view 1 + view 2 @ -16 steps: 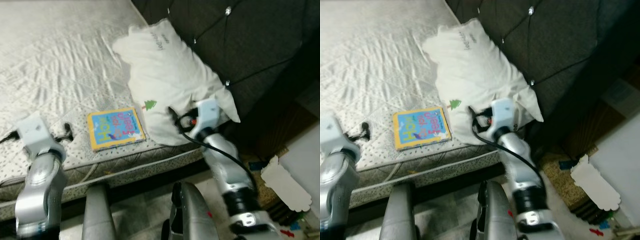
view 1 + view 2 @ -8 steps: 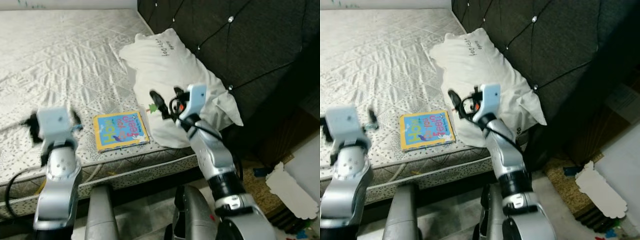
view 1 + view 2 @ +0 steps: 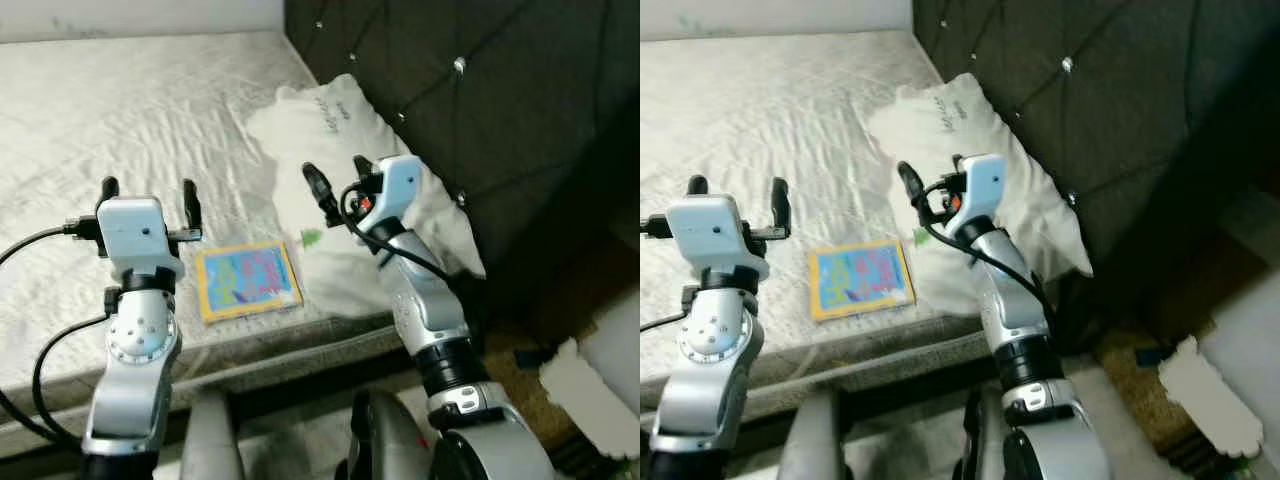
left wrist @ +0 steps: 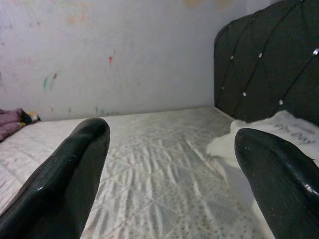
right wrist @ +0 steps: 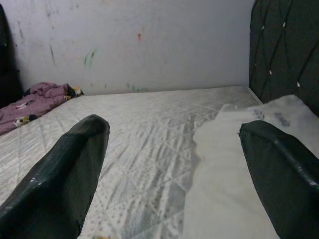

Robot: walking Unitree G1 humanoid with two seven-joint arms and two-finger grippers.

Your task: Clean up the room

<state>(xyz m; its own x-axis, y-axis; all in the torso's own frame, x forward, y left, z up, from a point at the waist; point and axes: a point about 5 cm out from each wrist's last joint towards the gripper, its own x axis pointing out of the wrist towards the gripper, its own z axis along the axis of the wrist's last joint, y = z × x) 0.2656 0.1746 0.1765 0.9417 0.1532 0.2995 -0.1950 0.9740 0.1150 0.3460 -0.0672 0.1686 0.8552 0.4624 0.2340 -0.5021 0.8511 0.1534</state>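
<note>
Both grippers, left (image 3: 147, 190) and right (image 3: 335, 180), hover jaws open above the bed (image 3: 120, 120); likely next: stay raised over it.

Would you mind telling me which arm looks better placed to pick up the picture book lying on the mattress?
Probably the left. The left gripper, open, is raised just beside the book near the mattress edge. The right gripper, also open, is held over the pillow, beyond the book's other side.
</note>
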